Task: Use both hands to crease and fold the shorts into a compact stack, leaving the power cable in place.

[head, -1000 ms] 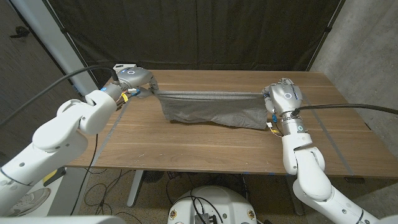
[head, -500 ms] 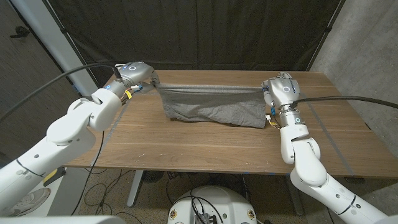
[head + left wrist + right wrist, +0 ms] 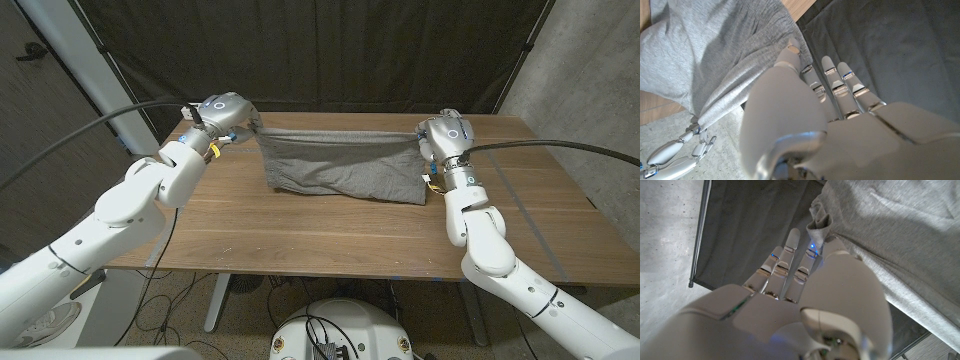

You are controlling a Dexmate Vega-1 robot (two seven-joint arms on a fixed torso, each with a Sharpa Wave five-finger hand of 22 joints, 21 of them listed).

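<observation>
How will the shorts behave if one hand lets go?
Likely floppy: the shorts sag and wrinkle between the left hand and right hand. The freed end would probably drop onto the table. Seemingly light: the top edge stays taut from corner pinches.

shorts (image 3: 345, 170) hem: bunched on table, can't tell layers | left hand (image 3: 225, 113) fingertips: buried in waistband | power cable: black, one over each arm

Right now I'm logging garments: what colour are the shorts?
Plain grey shorts, clearest in the head view.
</observation>
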